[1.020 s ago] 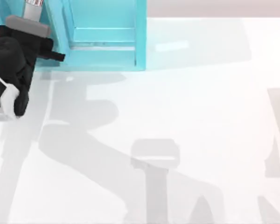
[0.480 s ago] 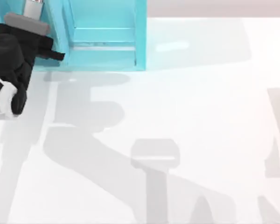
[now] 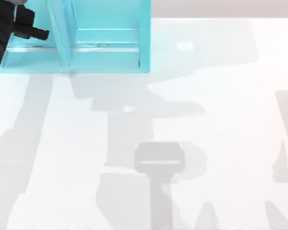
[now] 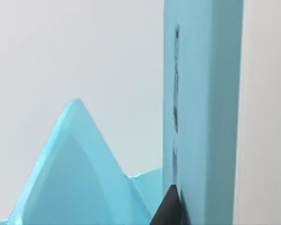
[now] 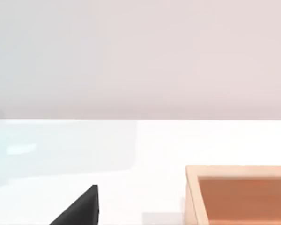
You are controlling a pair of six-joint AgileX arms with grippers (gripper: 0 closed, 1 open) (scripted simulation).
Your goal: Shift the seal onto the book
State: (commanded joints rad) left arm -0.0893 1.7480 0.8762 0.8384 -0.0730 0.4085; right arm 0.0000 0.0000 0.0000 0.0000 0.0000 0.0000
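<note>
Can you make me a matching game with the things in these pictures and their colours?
Things:
1. shelf
2. table
3. left arm
4. open box

Colours:
A. white
B. black
C. light blue
D. orange-brown

Right pairs: 1-C, 2-A, 3-B, 4-D.

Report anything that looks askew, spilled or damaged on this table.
Nothing stands out. The light-blue shelf stands square at the table's far left, undamaged; the left arm is beside it. No spill shows.
</note>
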